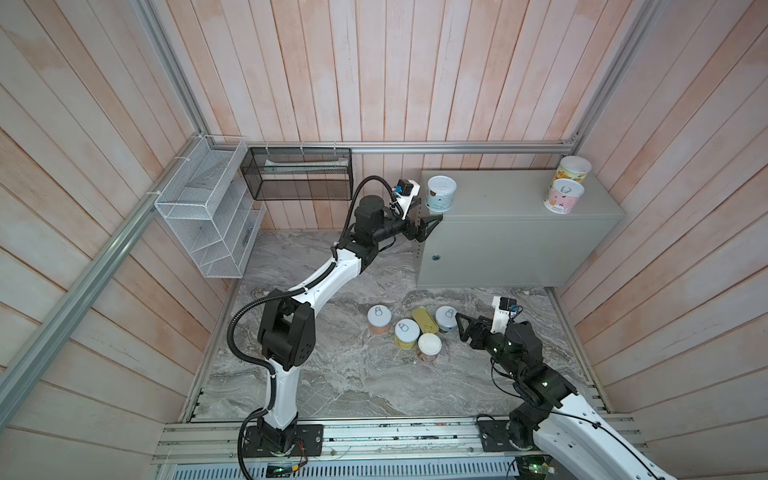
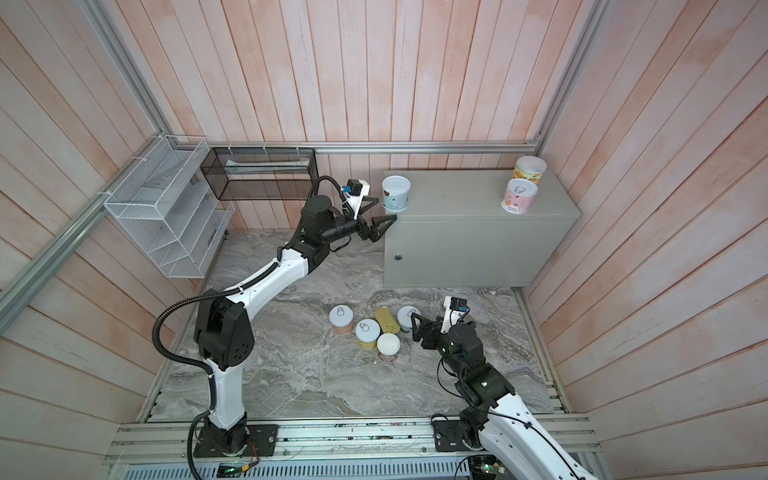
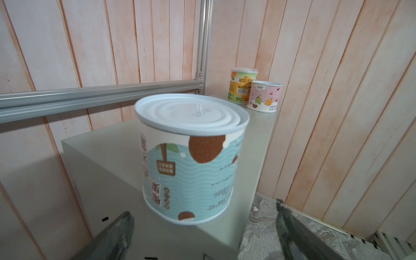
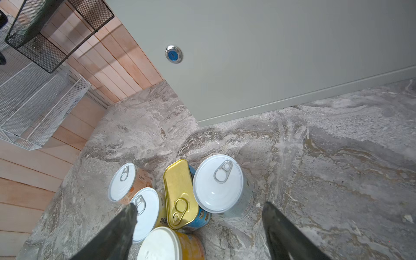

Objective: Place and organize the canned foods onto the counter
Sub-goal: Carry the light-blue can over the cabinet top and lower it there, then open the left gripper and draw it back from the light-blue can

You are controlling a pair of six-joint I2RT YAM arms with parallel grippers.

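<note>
At counter [image 1: 511, 208] corner, left gripper [image 2: 384, 210] open near teal can [image 1: 441, 192]; right gripper [image 4: 200, 206] open above five cans [image 1: 406, 331] on slab [image 1: 332, 382].

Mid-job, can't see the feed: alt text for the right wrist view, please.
The open right pincer faces five tins clustered on the marbled slab: four round ones and a gold-topped rectangular tin. Behind them stands the grey-green cabinet with its round lock.

White wire basket [image 1: 208, 216] near black mesh basket [image 1: 299, 174]; grey marbled slab [image 1: 353, 374] below.
</note>
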